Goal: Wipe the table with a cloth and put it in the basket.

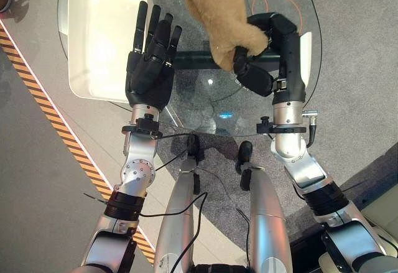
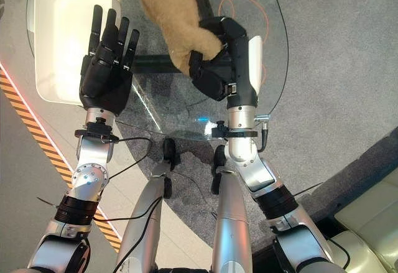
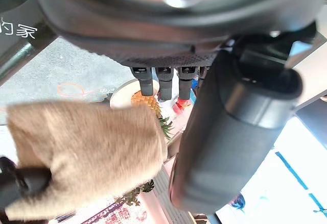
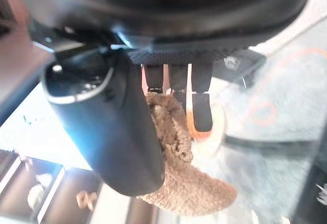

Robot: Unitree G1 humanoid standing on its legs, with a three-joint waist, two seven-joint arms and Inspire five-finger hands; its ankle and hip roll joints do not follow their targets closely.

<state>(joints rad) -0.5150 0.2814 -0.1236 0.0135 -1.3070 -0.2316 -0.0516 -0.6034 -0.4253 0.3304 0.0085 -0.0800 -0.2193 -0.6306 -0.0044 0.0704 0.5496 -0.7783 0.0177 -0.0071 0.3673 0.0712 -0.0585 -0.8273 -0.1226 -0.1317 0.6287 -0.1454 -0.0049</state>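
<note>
A fluffy tan cloth (image 1: 217, 12) hangs above the round glass table (image 1: 186, 108), reaching from its far side to the middle. My right hand (image 1: 273, 55) is curled round the cloth's near end, fingers and thumb pinching it (image 4: 176, 132). The cloth also shows in the left wrist view (image 3: 82, 152). My left hand (image 1: 150, 58) hovers flat with straight fingers over the table's left part, next to the white basket (image 1: 93, 68), holding nothing. The basket (image 2: 50, 68) is a white rectangular tub at the table's left, and nothing lies in it.
A dark bar (image 1: 193, 58) runs under the glass between the two hands. Grey carpet (image 1: 348, 68) surrounds the table. An orange-and-black striped strip (image 1: 43, 99) crosses the floor on the left. A beige seat corner (image 2: 373, 223) sits at the lower right.
</note>
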